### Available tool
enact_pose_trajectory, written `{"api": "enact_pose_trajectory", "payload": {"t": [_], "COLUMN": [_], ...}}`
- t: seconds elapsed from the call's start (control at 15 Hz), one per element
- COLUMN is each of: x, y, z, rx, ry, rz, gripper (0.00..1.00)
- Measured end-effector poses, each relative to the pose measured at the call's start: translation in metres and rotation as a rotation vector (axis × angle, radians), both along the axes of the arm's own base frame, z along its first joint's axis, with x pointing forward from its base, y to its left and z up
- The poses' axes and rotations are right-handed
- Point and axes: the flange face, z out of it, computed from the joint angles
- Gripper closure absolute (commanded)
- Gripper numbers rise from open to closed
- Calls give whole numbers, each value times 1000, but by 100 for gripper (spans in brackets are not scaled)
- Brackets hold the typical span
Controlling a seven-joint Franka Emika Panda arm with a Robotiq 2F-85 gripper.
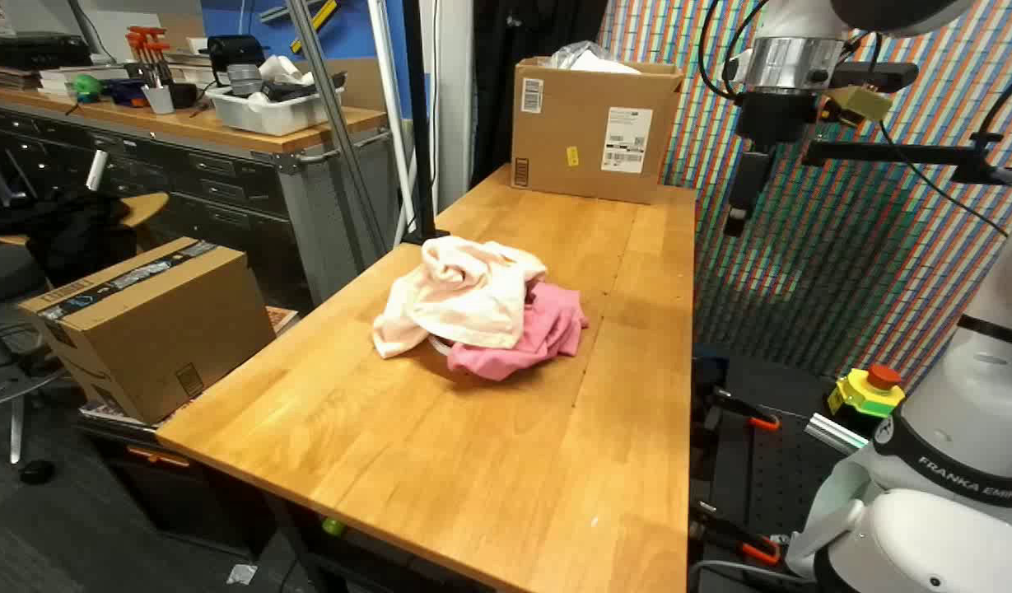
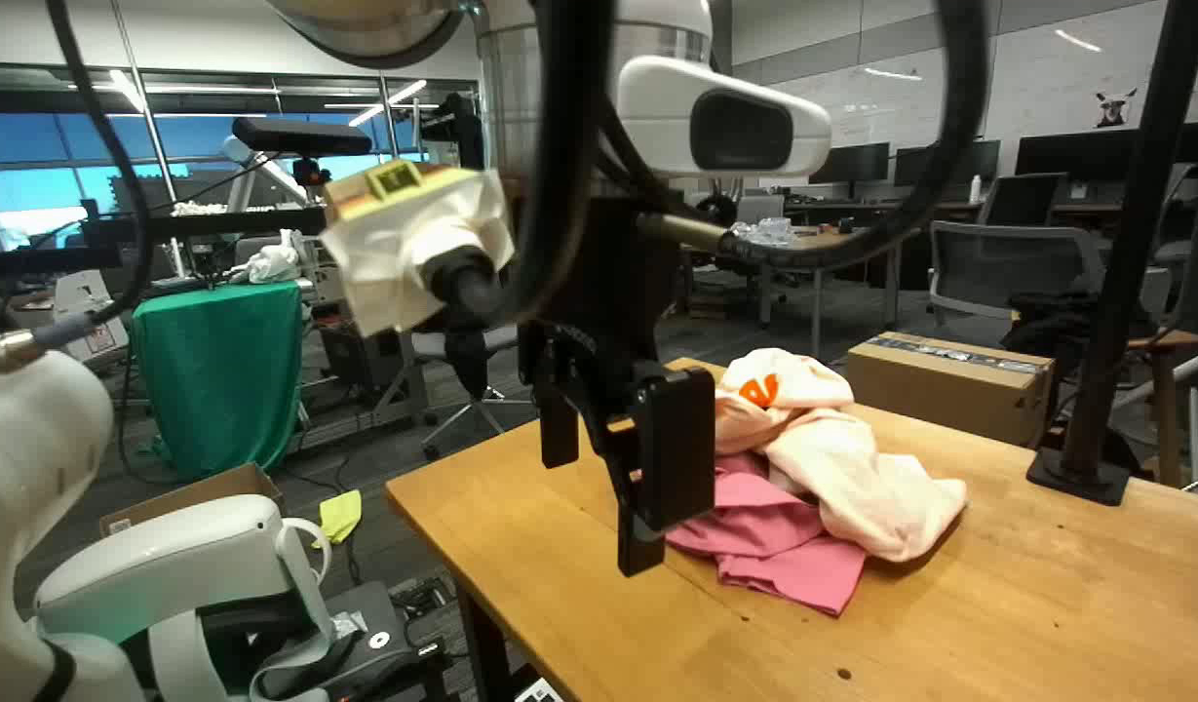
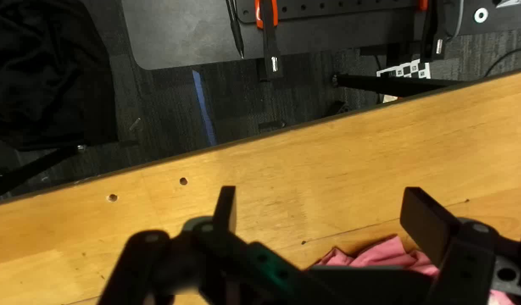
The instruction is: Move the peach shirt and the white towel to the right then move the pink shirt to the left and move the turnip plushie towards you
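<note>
In an exterior view we see windows (image 2: pixel 23 146) far left, a pale wall (image 2: pixel 1037 78) far right, a wooden table (image 2: pixel 1125 585) nearer.

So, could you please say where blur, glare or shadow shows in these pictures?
Wrist view: the gripper blurs towards the bottom, and the floor looks dim; in an exterior view, a black cable looks blurred and glare streaks the pale wall; in an exterior view, soft shadow borders the pink shirt.
</note>
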Motion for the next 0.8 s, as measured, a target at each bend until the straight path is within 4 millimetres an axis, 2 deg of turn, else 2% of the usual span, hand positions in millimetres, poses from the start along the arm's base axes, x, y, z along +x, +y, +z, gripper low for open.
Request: {"api": "enact_pose_trajectory", "payload": {"t": [0.8], "x": [6], "y": [2], "z": [-2], "rx": [-14], "ry": [20], "rz": [21], "gripper": [0]}}
